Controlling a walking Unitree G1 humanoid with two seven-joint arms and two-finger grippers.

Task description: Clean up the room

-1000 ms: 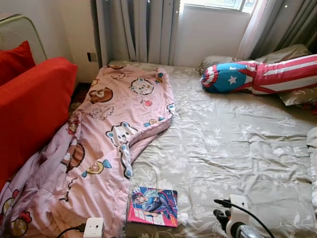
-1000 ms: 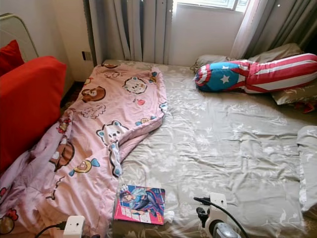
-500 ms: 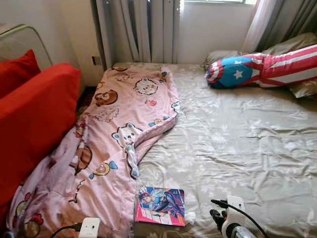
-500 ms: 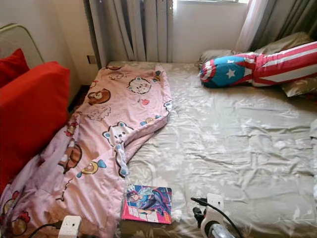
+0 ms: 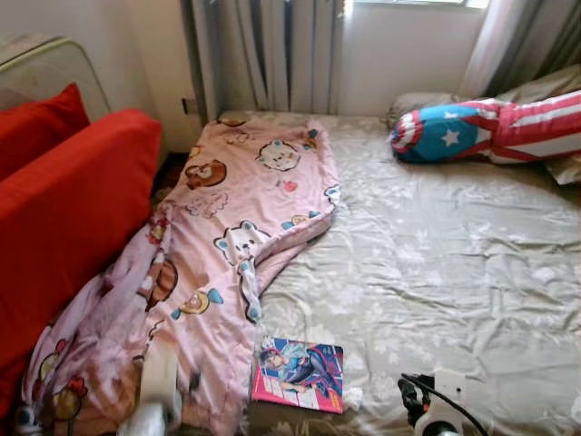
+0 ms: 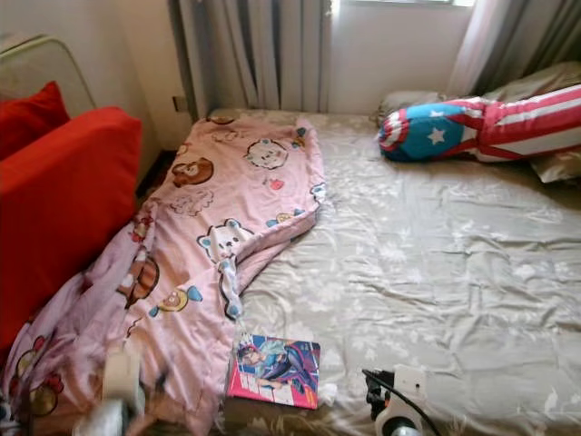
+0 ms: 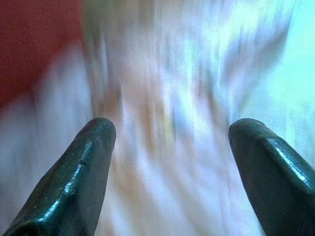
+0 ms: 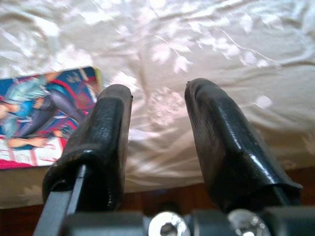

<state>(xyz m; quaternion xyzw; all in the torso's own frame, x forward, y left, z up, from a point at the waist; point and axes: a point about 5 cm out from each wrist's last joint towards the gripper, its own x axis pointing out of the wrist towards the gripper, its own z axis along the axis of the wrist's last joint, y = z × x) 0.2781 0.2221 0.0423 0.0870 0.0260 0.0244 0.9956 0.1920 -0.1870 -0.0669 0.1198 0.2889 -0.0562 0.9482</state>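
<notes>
Two things on the bed look out of place: a bright comic book (image 5: 300,373) and a pink cartoon blanket (image 5: 221,254). The book lies flat at the near edge of the bed (image 5: 454,245), touching the blanket's near right corner. Its long side runs left to right along that edge.

The right gripper (image 8: 157,128) is well above the near edge, just to the right of the book. Its fingers (image 8: 101,142) are a little way apart and hold nothing. They point out over the gray flowered sheet, with the book off to their left. So I think the right arm is the nearer one for the book, and it would need to swing left to reach it.

The left gripper (image 7: 170,142) is over the near end of the pink blanket, and it looks blurry. Its fingers are wide apart with nothing between them.

The blanket hangs off the left side of the bed, against a red sofa (image 5: 64,209). At the far right end lies a long star and stripes pillow (image 5: 490,132). Gray curtains (image 5: 263,54) hang on the far wall on either side of a window.
</notes>
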